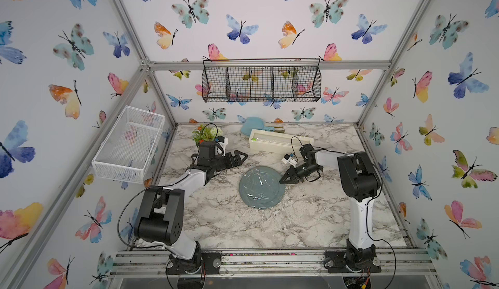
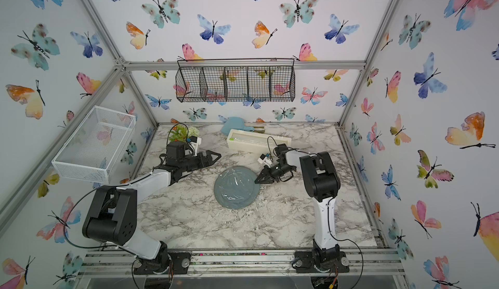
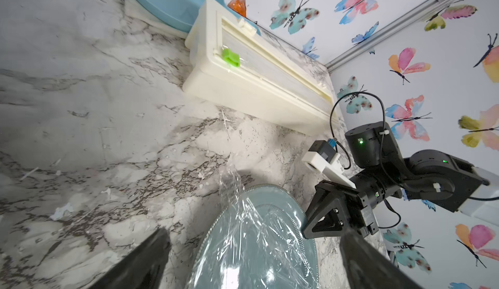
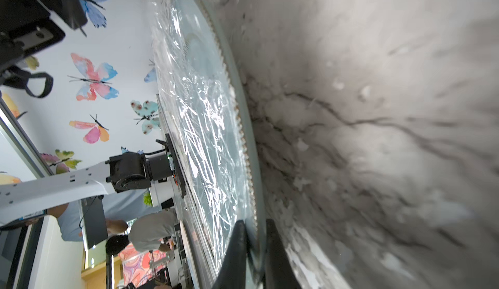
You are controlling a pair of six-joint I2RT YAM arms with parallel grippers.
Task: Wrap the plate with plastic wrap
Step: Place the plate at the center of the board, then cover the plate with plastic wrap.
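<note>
left gripper (image 3: pixel 253 235): jaws spread wide, holding nothing, hanging above the table (image 1: pixel 270 228) just left and far of the plate.

plate (image 1: pixel 260 187): centre of the table, between the two arms. the plastic wrap (image 1: pixel 259 183) lies wrinkled over its top. in the left wrist view a loose flap trails off the far-left edge onto the table, and part of the rim on the right side looks bare. nothing visible suggests the film is tucked under.

right gripper (image 1: pixel 283 180): jaws pressed onto the plate's right rim, one finger above and one below, as the right wrist view shows. whether film is caught in that pinch, or whether the edge is raised, i cannot tell.

dispenser box (image 1: pixel 280 140): far side, well apart from the plate.

risks, as judged:
- the hold is a narrow bite on a smooth rim, so the plate may pivot or slip out if lifted or turned.
- the film is unsecured and nothing restrains it, so tilting the plate could slide it off.
- any film trapped under the finger may tear or pull away on release.
</note>
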